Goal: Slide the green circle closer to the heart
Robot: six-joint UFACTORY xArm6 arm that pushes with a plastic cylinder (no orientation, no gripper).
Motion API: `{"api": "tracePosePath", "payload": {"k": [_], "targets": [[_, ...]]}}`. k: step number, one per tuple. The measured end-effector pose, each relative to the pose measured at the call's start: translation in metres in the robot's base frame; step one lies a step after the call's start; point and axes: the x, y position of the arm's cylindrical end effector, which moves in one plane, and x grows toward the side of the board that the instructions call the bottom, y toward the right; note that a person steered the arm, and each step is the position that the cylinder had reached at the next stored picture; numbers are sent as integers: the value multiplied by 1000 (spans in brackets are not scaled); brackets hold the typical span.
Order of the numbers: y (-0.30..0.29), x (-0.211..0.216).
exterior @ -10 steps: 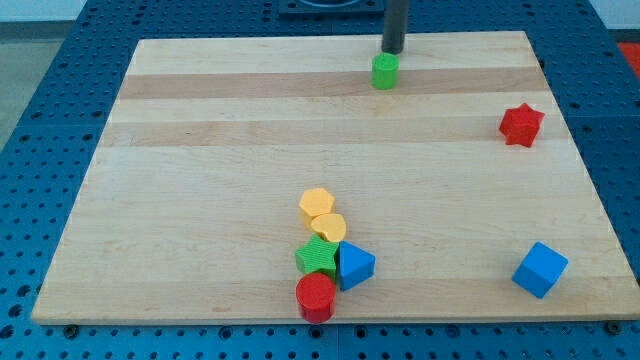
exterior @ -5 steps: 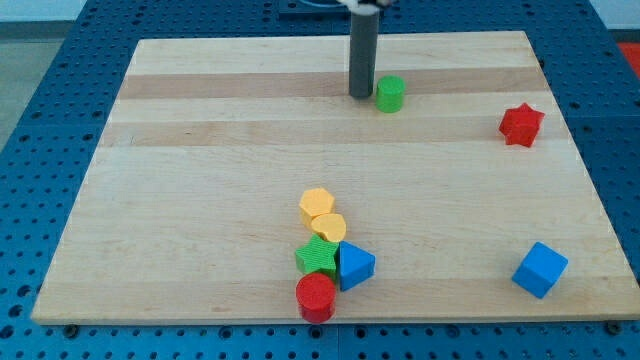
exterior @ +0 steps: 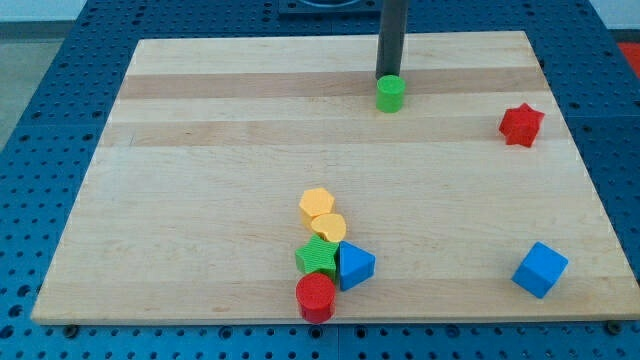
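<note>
The green circle [exterior: 390,94] is found far up the board [exterior: 200,180], a little right of centre, with the tip [exterior: 387,78] set just behind it on the far side, touching or nearly so. No claw is fitted: only a plain rod is carried, so nothing can be clenched or released.

The heart [exterior: 329,226], yellow, lies in a cluster near the front edge, pressed between a yellow hexagon [exterior: 316,204] behind it and a green star [exterior: 317,257] in front. A blue triangle [exterior: 354,266] and a red circle [exterior: 316,296] complete the cluster. A red star [exterior: 521,124] at the far right and a blue cube [exterior: 540,269] at the near right are well apart from the path.

Little of the task is judged done: circle and heart are well apart, with open board between them. A push toward the near side, angled slightly left, is what remains, and the tip appears well placed for it.
</note>
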Motion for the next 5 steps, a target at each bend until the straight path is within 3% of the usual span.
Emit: {"api": "tracePosePath", "payload": {"k": [2,4,5], "targets": [[-11,87],[-12,122],[8,109]]}}
